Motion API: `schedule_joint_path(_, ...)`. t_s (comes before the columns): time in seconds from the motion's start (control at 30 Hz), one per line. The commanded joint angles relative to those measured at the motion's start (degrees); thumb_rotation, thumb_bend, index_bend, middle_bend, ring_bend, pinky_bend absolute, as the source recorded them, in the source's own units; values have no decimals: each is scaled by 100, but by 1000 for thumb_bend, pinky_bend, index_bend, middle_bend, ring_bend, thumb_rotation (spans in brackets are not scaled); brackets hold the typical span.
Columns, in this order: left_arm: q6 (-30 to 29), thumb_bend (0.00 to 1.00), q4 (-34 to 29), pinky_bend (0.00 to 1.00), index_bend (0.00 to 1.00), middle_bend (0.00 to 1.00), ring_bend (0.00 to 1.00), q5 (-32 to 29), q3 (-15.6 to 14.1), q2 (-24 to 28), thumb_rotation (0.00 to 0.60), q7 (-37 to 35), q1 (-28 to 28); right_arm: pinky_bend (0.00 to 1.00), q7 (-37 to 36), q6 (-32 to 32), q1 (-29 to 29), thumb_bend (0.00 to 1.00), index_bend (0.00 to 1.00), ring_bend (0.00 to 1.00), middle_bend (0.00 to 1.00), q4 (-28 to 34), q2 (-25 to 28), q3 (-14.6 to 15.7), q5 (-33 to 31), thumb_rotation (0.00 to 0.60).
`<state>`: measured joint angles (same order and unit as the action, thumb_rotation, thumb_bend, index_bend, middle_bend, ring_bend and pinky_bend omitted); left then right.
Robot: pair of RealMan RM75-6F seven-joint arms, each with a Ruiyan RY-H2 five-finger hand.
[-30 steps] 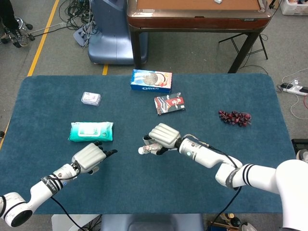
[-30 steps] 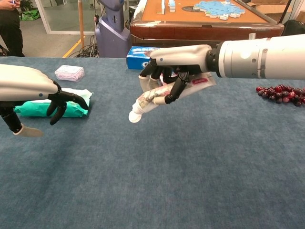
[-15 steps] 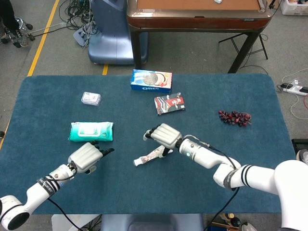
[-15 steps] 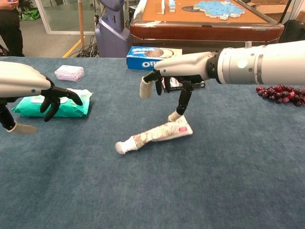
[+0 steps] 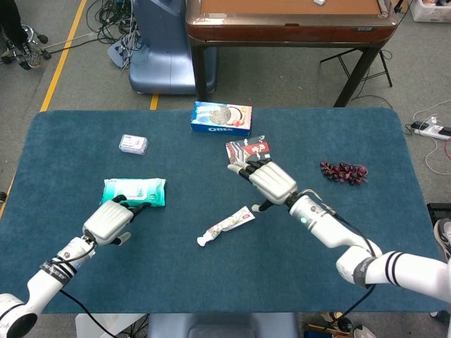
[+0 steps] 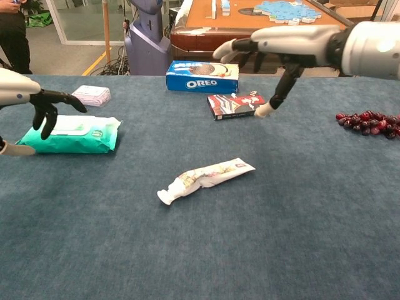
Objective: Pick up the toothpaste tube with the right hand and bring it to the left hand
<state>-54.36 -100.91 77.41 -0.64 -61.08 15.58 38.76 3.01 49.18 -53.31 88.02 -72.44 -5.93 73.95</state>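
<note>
Head view: toothpaste tube [image 5: 225,226] lies flat on the blue table [image 5: 366,134], cap end toward the robot's left, held by neither hand; right hand [image 5: 270,180] hovers just beyond its flat end, fingers spread and holding nothing; left hand [image 5: 110,219] sits near the green wipes pack [image 5: 133,191], fingers loosely apart, nothing in them.

Chest view: toothpaste tube [image 6: 204,180] rests mid-table; right hand [image 6: 279,45] raised above the red packet [image 6: 235,105], fingers splayed; left hand [image 6: 34,100] over the wipes pack [image 6: 70,134]; Oreo box [image 6: 202,75] and grapes [image 6: 368,122] stand behind.
</note>
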Motion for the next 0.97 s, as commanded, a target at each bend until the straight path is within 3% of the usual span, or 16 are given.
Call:
schedule_joint_path(0.03, -462, 270, 187, 179, 120, 461, 417, -253, 107, -114, 600, -155, -343, 240, 296, 381, 452, 164, 4, 184, 184, 429, 473, 104, -274, 600)
schedule_joint_path(0.47, -1830, 270, 669, 179, 135, 430, 411, -708, 155, -452, 600, -48, -1402, 250, 604, 1864, 1990, 170, 176, 230, 318, 968, 1214, 458, -539, 600)
schedule_joint_path(0.7, -2603, 270, 671, 179, 137, 429, 410, -552, 143, -595, 600, -17, -1937, 250, 647, 2696, 2801, 170, 274, 257, 363, 1112, 1282, 650, -367, 600)
schedule_joint_path(0.97, -3016, 270, 478, 179, 137, 429, 410, -291, 131, -615, 600, 97, -2275, 250, 584, 3282, 3471, 169, 298, 259, 386, 1276, 1361, 782, -40, 600)
